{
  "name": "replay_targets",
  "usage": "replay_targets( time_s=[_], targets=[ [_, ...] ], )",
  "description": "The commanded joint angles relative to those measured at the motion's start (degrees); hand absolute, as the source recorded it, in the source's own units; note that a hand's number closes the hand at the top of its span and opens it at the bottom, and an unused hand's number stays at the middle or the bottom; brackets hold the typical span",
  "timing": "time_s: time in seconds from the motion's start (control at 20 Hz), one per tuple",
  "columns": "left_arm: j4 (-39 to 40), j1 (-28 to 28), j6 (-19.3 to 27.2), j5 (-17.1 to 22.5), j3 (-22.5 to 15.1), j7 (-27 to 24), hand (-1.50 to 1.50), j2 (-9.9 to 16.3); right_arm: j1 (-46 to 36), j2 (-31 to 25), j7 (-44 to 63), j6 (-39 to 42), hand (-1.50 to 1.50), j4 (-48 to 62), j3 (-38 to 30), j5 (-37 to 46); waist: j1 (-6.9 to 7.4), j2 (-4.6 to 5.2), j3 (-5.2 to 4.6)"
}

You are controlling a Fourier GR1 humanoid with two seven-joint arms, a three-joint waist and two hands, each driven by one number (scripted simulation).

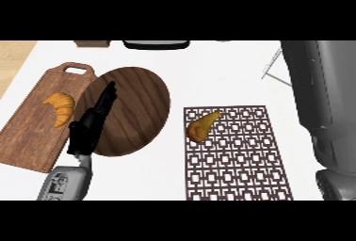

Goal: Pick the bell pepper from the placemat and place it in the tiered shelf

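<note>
Scanning the white tabletop (208, 70), you see the patterned placemat (233, 155), where the orange bell pepper (203, 126) lies untouched near its upper left corner. Nothing is done yet: grasp, lift and shelving all remain. Your left robot hand (94, 123) hangs with straight fingers over the round wooden board (139, 113); your right robot hand stays unseen.

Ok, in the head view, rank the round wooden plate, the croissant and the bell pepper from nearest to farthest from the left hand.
From the left hand:
1. Round wooden plate: directly under the hand's fingers.
2. Croissant: just to the hand's left, on the cutting board.
3. Bell pepper: farthest, off to the right on the patterned placemat.
</note>
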Motion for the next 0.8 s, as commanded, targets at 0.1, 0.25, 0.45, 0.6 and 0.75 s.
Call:
replay_targets(
  time_s=[0.1, 0.25, 0.45, 0.6, 0.75],
  targets=[
    [3.88, -1.9, 0.94, -0.37, 0.83, -3.32, 0.0, -0.74, -0.2, -4.17, 0.58, -0.11, 1.5, 2.59, -3.65, 0.44, -0.12, 0.24, 0.0],
    [-1.18, 1.34, -0.82, 0.66, 0.2, -0.52, 0.0, 0.11, -4.54, -3.25, 2.73, 1.75, 1.5, 5.55, -2.19, 3.71, 0.56, 0.17, -0.01],
    [-1.47, 0.3, 0.33, -0.48, -0.37, -0.22, 0.0, -0.59, -2.41, -8.72, -3.97, -3.03, 1.5, 10.73, -4.55, 2.88, 0.65, 0.29, 0.01],
    [-1.93, 2.29, 0.82, -1.52, -1.4, 0.65, 0.0, -1.11, -1.88, -8.81, -4.78, -2.55, 1.5, 12.14, -4.73, 2.36, 0.58, 0.21, 0.02],
    [1.76, 0.16, 0.17, -1.13, -0.8, -1.54, 0.0, -1.13, -1.72, -9.7, -3.75, -5.76, 1.5, 15.41, -4.43, 5.37, 0.52, 0.35, 0.0]
  ],
)
